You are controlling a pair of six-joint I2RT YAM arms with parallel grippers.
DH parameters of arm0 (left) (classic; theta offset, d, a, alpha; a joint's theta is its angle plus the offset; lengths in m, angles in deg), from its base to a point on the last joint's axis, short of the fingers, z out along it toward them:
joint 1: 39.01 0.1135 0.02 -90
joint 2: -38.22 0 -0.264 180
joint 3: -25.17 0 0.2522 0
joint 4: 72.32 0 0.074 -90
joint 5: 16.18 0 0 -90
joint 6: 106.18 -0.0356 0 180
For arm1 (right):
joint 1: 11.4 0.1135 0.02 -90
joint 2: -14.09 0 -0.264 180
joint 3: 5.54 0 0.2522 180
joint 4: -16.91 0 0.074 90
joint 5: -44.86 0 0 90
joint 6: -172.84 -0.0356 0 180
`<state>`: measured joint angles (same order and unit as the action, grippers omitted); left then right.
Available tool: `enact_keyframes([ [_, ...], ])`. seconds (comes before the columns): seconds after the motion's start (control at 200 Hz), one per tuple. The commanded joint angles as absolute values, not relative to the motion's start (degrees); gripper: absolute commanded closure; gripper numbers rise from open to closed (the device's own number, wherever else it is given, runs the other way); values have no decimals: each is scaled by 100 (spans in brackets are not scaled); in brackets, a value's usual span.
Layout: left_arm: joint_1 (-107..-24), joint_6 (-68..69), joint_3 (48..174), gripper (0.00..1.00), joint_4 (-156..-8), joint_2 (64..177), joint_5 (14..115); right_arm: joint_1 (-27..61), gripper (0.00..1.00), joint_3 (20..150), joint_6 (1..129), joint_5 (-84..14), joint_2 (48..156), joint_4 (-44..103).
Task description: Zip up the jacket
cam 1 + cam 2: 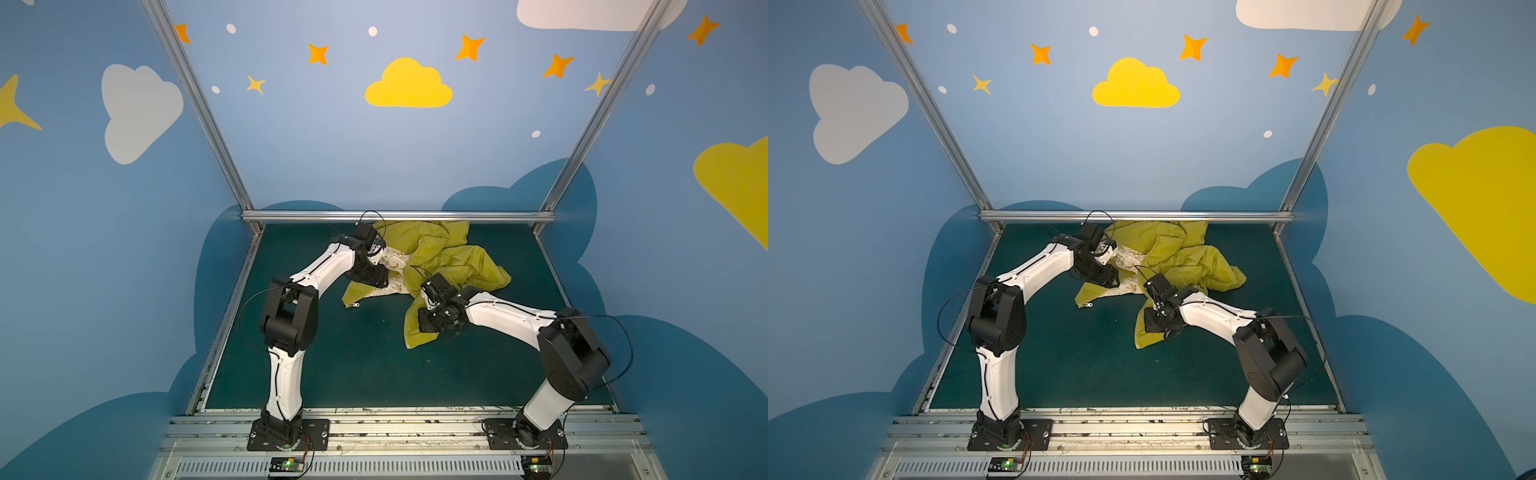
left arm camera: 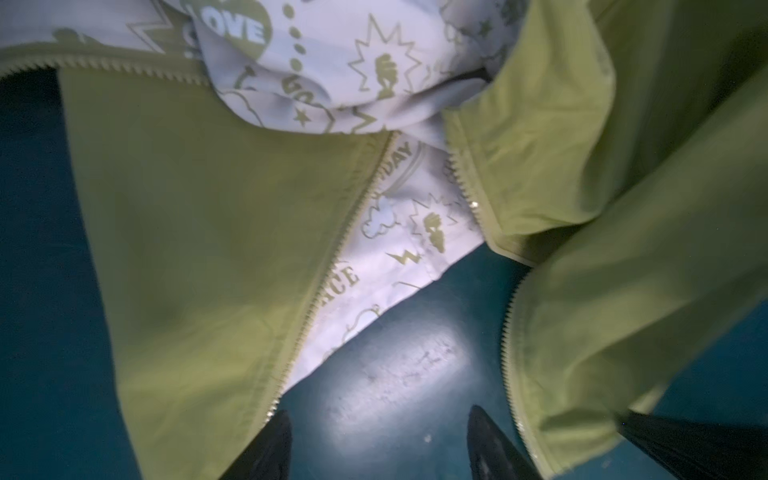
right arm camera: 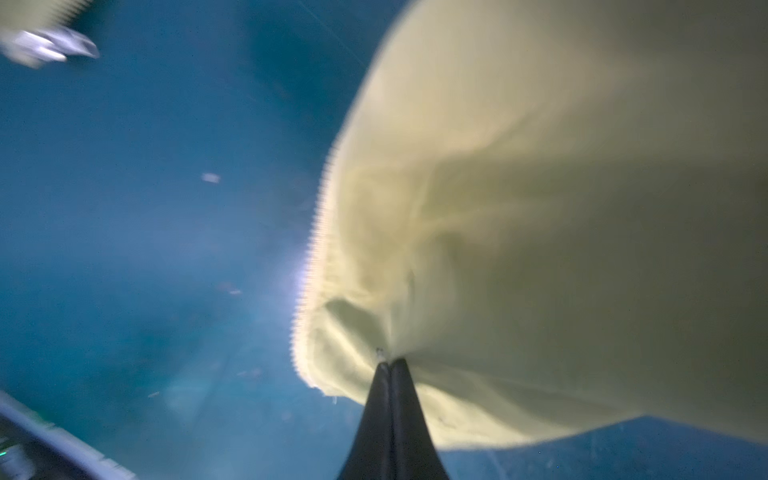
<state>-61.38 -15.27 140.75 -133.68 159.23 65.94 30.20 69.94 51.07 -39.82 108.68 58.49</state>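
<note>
In both top views the jacket (image 1: 446,259) lies crumpled and unzipped on the far middle of the green tabletop (image 1: 353,365). Its far edge is by the back rail, and the printed lining (image 1: 395,259) shows on its left side. My left tool (image 1: 383,281) hangs over the jacket's left front panel. My right tool (image 1: 423,324) sits on the near-right flap, which trails toward the near edge. A small silvery zipper piece (image 1: 355,304) lies at the near corner of the left panel, apart from both tools. The same layout shows again in a top view: jacket (image 1: 1183,257), left tool (image 1: 1113,281), right tool (image 1: 1148,325).

In the left wrist view my left tool (image 2: 378,449) stands wide. Its two dark fingers (image 2: 266,449) are well apart, with only bare tabletop between them and nothing gripped. Each finger is just beside one row of zipper teeth (image 2: 332,270). I cannot tell whether either touches the cloth. Between the two toothed edges the cream lining lies open, printed in olive with "LOVE".

The right wrist view is blurred, yet my right tool (image 3: 390,368) is plainly pressed together on a fold of the yellow fabric, just inside a toothed edge (image 3: 311,249). The cloth fans out from the pinch, away from the tool.
</note>
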Motion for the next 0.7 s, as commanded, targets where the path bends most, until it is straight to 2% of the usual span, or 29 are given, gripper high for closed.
enact_keyframes([
  [0.0, -6288, -1846, 14622, 30, -13899, 16679, 7633, 2942, 100, 6967, 4963, -3809, 10673, 5742],
  [0.16, -6408, -1816, 15530, 29, -14100, 17326, 8469, 2860, 100, 6886, 4885, -3700, 10723, 5640],
  [0.32, -6519, -1925, 16185, 28, -14181, 17825, 8857, 2820, 100, 6766, 4889, -3564, 10751, 5534],
  [0.43, -6565, -1934, 16563, 32, -14342, 18130, 9065, 2814, 100, 6691, 4969, -3371, 10752, 5417],
  [0.46, -6581, -1926, 16633, 35, -14385, 18175, 9062, 2816, 88, 6672, 4970, -3361, 10746, 5405],
  [0.521, -6584, -1925, 16655, 45, -14351, 18200, 8937, 2856, 58, 6596, 5003, -3333, 10743, 5334],
  [0.551, -6587, -1910, 16655, 50, -14347, 18200, 8911, 2875, 48, 6575, 5001, -3340, 10743, 5322],
  [0.596, -6582, -1903, 16655, 55, -14339, 18194, 8902, 2901, 36, 6578, 4993, -3384, 10773, 5366],
  [0.696, -6582, -1908, 16662, 70, -14331, 18175, 8889, 2989, 19, 6724, 5014, -3495, 10900, 5605],
])
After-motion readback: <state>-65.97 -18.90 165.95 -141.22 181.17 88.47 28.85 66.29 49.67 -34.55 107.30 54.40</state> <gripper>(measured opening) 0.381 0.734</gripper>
